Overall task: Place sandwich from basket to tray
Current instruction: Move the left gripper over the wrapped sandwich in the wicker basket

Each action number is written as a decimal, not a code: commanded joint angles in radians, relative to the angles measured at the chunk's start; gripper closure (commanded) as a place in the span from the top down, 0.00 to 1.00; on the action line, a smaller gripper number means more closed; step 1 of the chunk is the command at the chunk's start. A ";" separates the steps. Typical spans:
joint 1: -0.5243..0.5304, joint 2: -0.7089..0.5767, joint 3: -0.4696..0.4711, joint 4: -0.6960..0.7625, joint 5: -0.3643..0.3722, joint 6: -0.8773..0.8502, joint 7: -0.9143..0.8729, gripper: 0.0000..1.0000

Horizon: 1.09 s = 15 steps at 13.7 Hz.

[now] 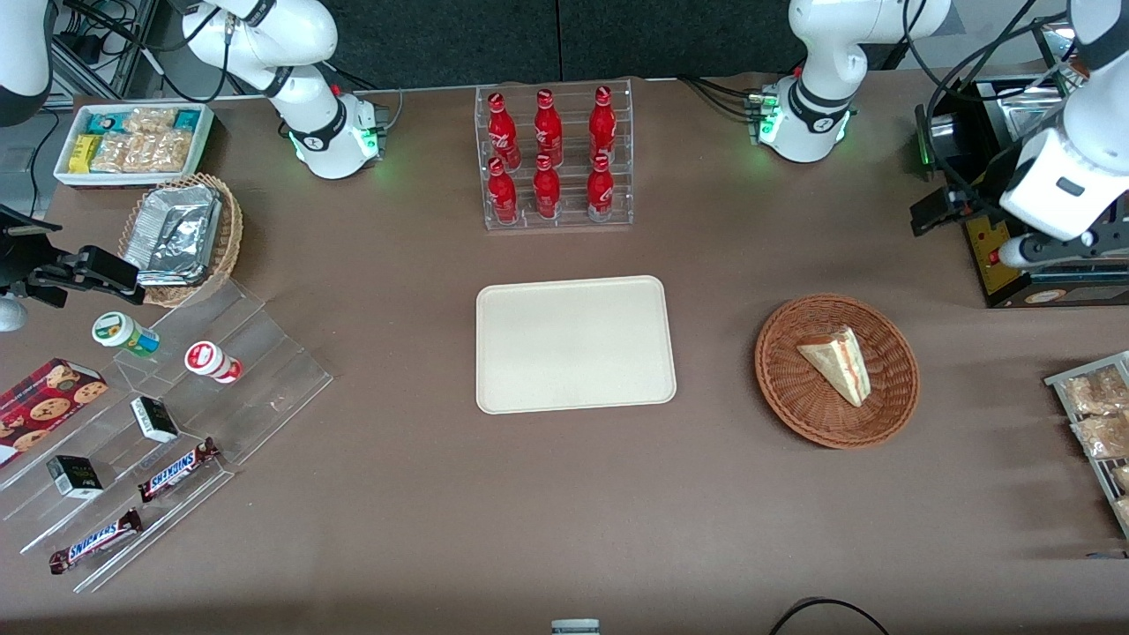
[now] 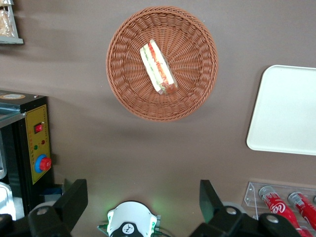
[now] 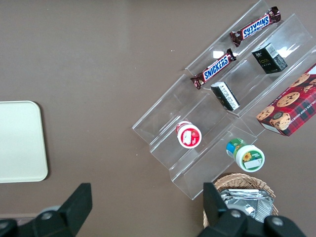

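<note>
The sandwich [image 1: 838, 363], a pale bread wedge with red and orange filling on its edge, lies in the round reddish-brown wicker basket [image 1: 785, 388]. Both show in the left wrist view: the sandwich [image 2: 158, 67] in the basket [image 2: 123, 84]. The cream-beige tray [image 1: 575, 344] lies flat at the table's middle, beside the basket, with nothing on it; its edge shows in the left wrist view [image 2: 286, 111]. My left gripper [image 1: 926, 214] hangs above the table, farther from the front camera than the basket and toward the working arm's end. It is open and empty [image 2: 142, 200], apart from the basket.
A black machine with a yellow panel [image 1: 997, 256] stands beside my gripper. A rack of red bottles [image 1: 554, 159] stands farther from the front camera than the tray. A rack of snack bags [image 1: 1098, 423] sits at the working arm's end. Clear steps with snacks [image 1: 159, 423] lie toward the parked arm's end.
</note>
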 commanded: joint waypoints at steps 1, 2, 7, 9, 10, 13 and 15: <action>0.022 -0.033 -0.021 -0.038 0.016 0.006 0.023 1.00; 0.022 -0.033 -0.021 -0.055 0.017 0.030 0.023 1.00; 0.021 -0.033 -0.003 -0.362 0.017 0.404 -0.025 1.00; 0.021 -0.017 0.009 -0.452 0.017 0.556 -0.162 1.00; 0.019 -0.010 0.009 -0.489 0.017 0.617 -0.228 1.00; 0.015 0.026 0.009 -0.586 0.017 0.789 -0.388 1.00; 0.010 0.076 0.009 -0.592 0.017 0.849 -0.488 1.00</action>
